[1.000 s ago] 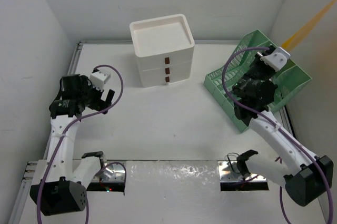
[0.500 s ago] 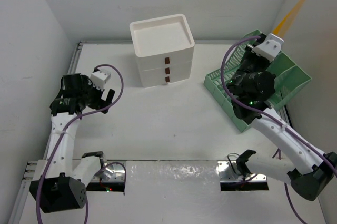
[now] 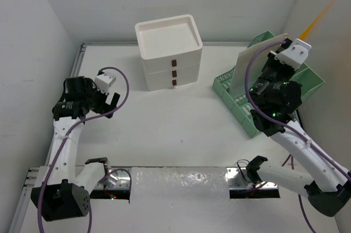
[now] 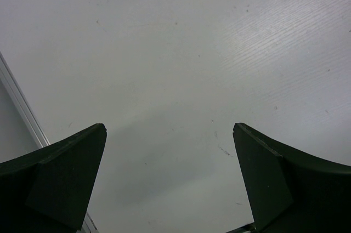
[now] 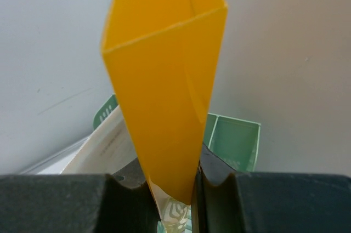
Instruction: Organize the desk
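Note:
The desk (image 3: 164,129) is a white tabletop with metal rails. My right gripper (image 5: 175,189) is shut on a yellow-orange folder (image 5: 164,79) and holds it upright over the green mesh file rack (image 3: 310,82). In the top view the folder (image 3: 323,13) sticks up to the right, beyond the right gripper (image 3: 285,63). A white sheet (image 3: 241,74) stands at the rack's left side; it also shows in the right wrist view (image 5: 104,145). My left gripper (image 3: 112,101) is open and empty above the bare desk (image 4: 192,52) at the left, its jaws wide apart (image 4: 170,156).
A white three-drawer unit (image 3: 169,52) stands at the back middle of the desk. The green rack (image 5: 233,140) lies tilted at the right edge, close to the right wall. A metal rail (image 4: 16,101) runs along the left edge next to the left gripper.
My right gripper has shifted right with the folder, which now leans more to the right. The white sheet now shows standing at the rack's left side. The left arm has not moved.

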Controlling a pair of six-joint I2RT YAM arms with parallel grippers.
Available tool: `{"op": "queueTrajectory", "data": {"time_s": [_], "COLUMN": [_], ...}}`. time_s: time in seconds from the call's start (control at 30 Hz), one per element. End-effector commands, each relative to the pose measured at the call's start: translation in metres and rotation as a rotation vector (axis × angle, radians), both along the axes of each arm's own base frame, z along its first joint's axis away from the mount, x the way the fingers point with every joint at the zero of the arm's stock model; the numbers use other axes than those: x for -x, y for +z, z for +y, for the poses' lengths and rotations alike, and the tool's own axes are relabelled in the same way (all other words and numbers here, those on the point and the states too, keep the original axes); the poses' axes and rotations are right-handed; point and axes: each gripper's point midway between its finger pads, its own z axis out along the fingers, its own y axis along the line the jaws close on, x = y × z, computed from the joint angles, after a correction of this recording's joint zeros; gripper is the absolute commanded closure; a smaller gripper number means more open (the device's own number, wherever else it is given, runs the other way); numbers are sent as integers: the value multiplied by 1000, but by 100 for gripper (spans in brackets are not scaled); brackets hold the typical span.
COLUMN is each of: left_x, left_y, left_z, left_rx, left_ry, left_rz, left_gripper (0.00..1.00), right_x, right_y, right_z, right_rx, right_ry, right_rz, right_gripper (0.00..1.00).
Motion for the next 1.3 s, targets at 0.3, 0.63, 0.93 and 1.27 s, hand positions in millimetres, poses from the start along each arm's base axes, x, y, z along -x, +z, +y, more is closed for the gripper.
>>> {"op": "queueTrajectory", "data": {"time_s": [0.3,0.63,0.93,1.27], "left_x": [-14,-11,-9,-9], "left_y": [20,22,23,20], "left_z": [-3,-1,3,4], "left_rx": [15,-3,-28,-32], "left_ry": [-26,-33,-20,-14], "left_rz": [-78,-90,-106,-101], "left_gripper": [0,0,0,0], "right_x": [3,5,-3,-3], "right_y": [-33,-61,-93,-137], "right_z": [2,-1,-1,-11], "right_rx": [-54,-48,-88,-128], "right_ry": [41,17,-21,-137], "right_rz": [27,9,-93,-62], "right_gripper": [100,100,100,100]}}
